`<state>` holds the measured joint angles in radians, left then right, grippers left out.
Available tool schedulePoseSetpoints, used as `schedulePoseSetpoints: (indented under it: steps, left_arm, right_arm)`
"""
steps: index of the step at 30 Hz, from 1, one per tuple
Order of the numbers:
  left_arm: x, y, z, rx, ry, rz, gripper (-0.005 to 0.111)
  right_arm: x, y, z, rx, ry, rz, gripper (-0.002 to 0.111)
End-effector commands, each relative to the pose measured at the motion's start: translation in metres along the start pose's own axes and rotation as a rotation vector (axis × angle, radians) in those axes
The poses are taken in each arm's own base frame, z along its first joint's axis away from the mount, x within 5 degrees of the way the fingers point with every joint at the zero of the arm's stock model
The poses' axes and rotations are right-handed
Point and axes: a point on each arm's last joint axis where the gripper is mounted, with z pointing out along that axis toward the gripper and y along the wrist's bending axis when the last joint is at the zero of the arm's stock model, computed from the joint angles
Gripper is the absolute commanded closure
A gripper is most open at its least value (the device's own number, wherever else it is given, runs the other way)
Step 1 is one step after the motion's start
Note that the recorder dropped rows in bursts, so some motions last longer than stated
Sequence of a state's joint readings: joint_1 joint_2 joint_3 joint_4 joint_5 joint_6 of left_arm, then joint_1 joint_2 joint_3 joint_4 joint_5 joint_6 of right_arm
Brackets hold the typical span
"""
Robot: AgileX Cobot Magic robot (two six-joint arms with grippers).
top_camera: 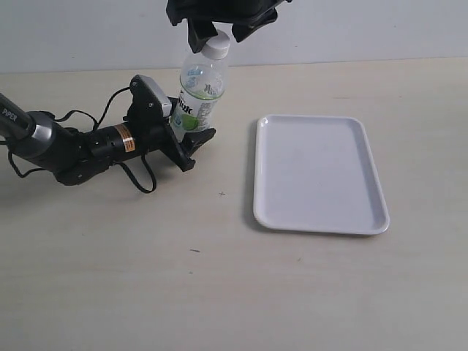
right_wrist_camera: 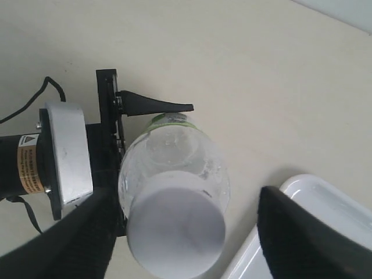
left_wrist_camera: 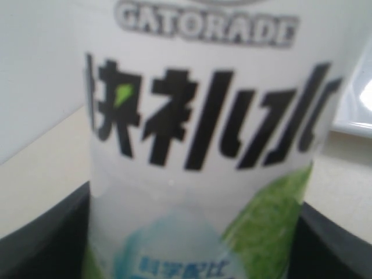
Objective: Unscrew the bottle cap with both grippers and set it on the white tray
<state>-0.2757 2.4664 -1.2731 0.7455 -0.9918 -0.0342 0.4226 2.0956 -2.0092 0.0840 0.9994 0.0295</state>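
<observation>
The bottle (top_camera: 197, 91) stands upright on the table, left of the white tray (top_camera: 319, 175). My left gripper (top_camera: 191, 137) lies low on the table and is shut on the bottle's lower body; in the left wrist view the label of the bottle (left_wrist_camera: 197, 145) fills the picture between the black fingers (left_wrist_camera: 35, 244). The white bottle cap (top_camera: 217, 45) sits on the neck. My right gripper (top_camera: 219, 31) hangs over it from above. In the right wrist view the bottle cap (right_wrist_camera: 174, 232) lies between the fingers of my right gripper (right_wrist_camera: 187, 195), which is open, with a clear gap on the tray side.
The tray's corner (right_wrist_camera: 302, 187) shows beside the bottle (right_wrist_camera: 174, 157) in the right wrist view, and the tray's rim (left_wrist_camera: 354, 110) shows in the left wrist view. The left arm with its cables (top_camera: 73, 146) stretches across the table's left part. A pale wall runs behind.
</observation>
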Motion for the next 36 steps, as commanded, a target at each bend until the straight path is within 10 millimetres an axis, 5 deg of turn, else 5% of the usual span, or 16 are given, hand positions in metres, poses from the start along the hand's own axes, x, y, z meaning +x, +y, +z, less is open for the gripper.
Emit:
schedulePoseSetpoints:
  steps: [1, 16, 36]
  left_arm:
    - [-0.0018, -0.0021, -0.0002, 0.007, -0.008, 0.003, 0.107]
    - [-0.0018, -0.0021, -0.0002, 0.007, -0.008, 0.003, 0.107]
    - [-0.0018, -0.0021, -0.0002, 0.007, -0.008, -0.002, 0.107]
  right_arm:
    - [-0.0021, 0.0007, -0.0022, -0.018, -0.019, 0.036, 0.052]
    - [-0.0021, 0.0046, -0.0024, -0.061, -0.017, 0.067, 0.108]
    - [-0.0008, 0.0046, -0.0023, -0.058, -0.020, -0.502, 0.108]
